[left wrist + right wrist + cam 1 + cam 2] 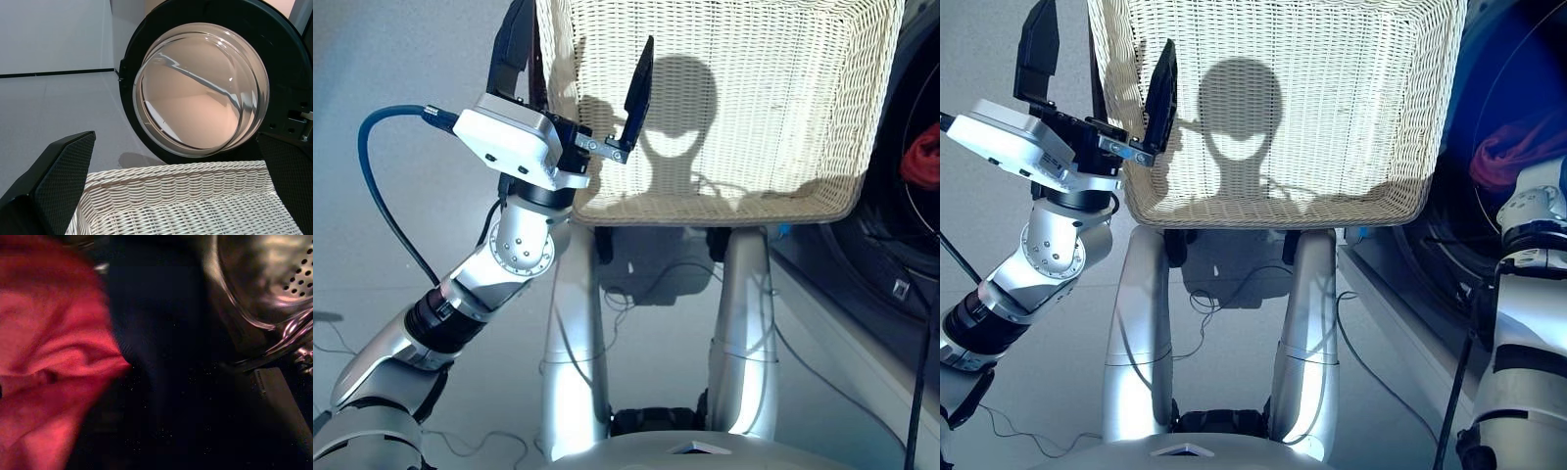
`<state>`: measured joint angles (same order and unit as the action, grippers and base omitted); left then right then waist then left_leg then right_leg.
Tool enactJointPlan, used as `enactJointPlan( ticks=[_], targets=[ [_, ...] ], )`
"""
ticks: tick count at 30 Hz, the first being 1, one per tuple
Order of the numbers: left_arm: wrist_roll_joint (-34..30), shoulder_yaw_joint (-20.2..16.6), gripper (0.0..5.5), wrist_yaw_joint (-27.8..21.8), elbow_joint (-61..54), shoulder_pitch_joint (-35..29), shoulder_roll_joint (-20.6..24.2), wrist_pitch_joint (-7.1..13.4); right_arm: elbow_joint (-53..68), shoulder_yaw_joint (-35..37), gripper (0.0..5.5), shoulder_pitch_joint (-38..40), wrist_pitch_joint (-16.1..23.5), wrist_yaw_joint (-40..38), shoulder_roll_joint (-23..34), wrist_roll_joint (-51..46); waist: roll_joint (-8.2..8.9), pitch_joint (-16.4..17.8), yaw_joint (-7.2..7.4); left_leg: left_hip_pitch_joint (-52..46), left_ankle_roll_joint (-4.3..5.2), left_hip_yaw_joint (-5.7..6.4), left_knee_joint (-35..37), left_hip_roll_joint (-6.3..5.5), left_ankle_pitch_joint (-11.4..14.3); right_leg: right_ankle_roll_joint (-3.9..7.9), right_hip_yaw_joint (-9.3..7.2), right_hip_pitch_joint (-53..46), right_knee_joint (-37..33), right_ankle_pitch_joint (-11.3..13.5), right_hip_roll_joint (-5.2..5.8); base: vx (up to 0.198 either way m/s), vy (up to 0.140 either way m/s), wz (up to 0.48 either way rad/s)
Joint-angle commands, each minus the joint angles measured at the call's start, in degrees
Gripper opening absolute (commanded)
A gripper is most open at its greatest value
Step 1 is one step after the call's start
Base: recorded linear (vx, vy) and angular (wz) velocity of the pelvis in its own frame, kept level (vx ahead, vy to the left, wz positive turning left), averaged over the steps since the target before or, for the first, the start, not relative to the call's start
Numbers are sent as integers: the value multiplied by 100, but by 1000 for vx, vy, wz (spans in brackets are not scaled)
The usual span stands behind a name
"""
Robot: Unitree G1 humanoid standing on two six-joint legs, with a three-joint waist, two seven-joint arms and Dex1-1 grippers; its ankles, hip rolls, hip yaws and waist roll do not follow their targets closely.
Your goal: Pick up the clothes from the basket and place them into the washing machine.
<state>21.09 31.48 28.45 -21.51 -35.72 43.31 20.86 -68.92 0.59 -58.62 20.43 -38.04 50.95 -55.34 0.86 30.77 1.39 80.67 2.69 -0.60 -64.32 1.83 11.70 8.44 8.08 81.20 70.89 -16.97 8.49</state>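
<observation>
- The left gripper (578, 73) stood upright at the basket's (724, 201) left rim, jaws spread wide.
- The right arm reached into the washing machine (1489, 88); I couldn't tell its jaws' state.
- Red-orange garment (44, 372) and dark cloth (156, 357) lay inside the drum.

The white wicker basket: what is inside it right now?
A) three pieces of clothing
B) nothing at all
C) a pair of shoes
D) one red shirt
B: the white wicker basket shows only bare weave in both head views, while red cloth already lies by the perforated metal drum of the washing machine.
</observation>
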Motion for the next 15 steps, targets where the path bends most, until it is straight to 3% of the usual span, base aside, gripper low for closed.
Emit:
enactJointPlan(
  ticks=[1, 5, 7, 8, 11, 15],
  targets=[
    [-148, -35, 550, -38, -393, 28, -309, 292, -54, -210, 550, -190, 409, 133, 710, -162, -111, -98, 189, -361, 149, -73, 351, 80, -92, -258, -516, -272, -776, 660, -183, 0, 0, 0],
    [-36, -102, 550, -114, -396, 97, -363, 296, 254, -305, 550, -134, 537, 346, 354, -230, -118, -98, 175, -397, 135, -75, 381, 86, -110, -266, -519, -307, -795, 671, -189, 0, 0, 0],
    [-28, -183, 550, -132, -381, 170, -447, 268, 893, -212, 550, 251, 744, 438, 80, -181, -98, -98, 207, -412, 125, -84, 412, 82, -125, -272, -519, -315, -833, 686, -195, 0, 0, 0],
    [-60, -246, 550, -117, -353, 182, -534, 247, 1674, -242, 550, 526, 1028, 408, -292, -38, -88, -98, 234, -433, 117, -97, 473, 91, -145, -274, -517, -337, -901, 706, -208, 0, 0, 0],
    [-100, -342, 550, -90, -285, 243, -644, 192, 3292, -231, 550, 1284, 1320, 322, -956, 434, -30, -98, 306, -490, 96, -128, 587, 96, -183, -277, -504, -387, -1028, 744, -236, 0, 0, 0],
    [-80, -436, 550, -101, -220, 402, -709, 89, 5028, -336, 550, 2238, 1358, 338, -1643, 1100, 17, -98, 374, -601, 79, -149, 785, 105, -235, -279, -516, -498, -1226, 763, -244, 0, 0, 0]
  ],
)
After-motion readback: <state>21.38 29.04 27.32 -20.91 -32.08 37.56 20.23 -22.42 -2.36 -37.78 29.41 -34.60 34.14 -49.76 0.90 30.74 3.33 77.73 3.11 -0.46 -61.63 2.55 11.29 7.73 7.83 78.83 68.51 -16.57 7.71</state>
